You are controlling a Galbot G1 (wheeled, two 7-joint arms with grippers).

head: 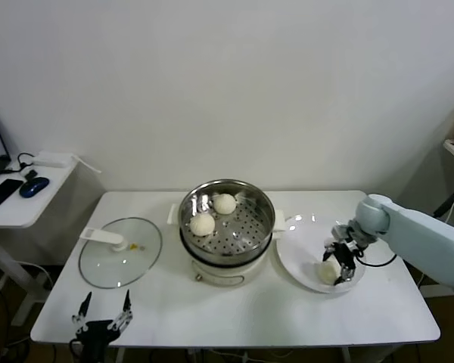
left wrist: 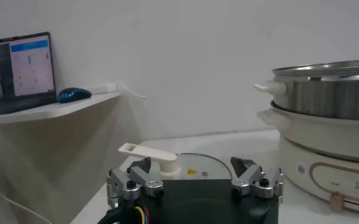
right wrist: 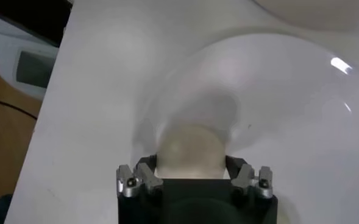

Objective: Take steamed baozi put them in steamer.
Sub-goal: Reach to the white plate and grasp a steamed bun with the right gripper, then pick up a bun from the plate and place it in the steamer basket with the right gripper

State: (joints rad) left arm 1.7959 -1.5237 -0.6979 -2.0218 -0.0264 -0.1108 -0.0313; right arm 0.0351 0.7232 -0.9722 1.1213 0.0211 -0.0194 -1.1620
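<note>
Already two small cream-white domed dough buns, one (head: pixel 225 203) beside the other (head: pixel 203 224), are sitting on the perforated floor of the round shiny stainless-steel steamer basket (head: pixel 261 203), which is resting on its white electric pot base at the middle of the white tabletop (head: pixel 234 310). To its right, a third cream-white bun (right wrist: pixel 192 151) is lying on the wide white plate (head: pixel 296 249), probably the next one to go across. The right gripper (head: pixel 342 266) is reaching down onto that plate, its jaws standing on either side of the bun, though whether they have a firm grip on it yet is hard to tell. The flat round glass lid with its white handle (head: pixel 120 250) is lying left of the steamer, likely set aside to leave the basket accessible. The left gripper (head: pixel 103 314) is waiting idle at the tabletop's near left edge, its jaws spread wide and empty.
</note>
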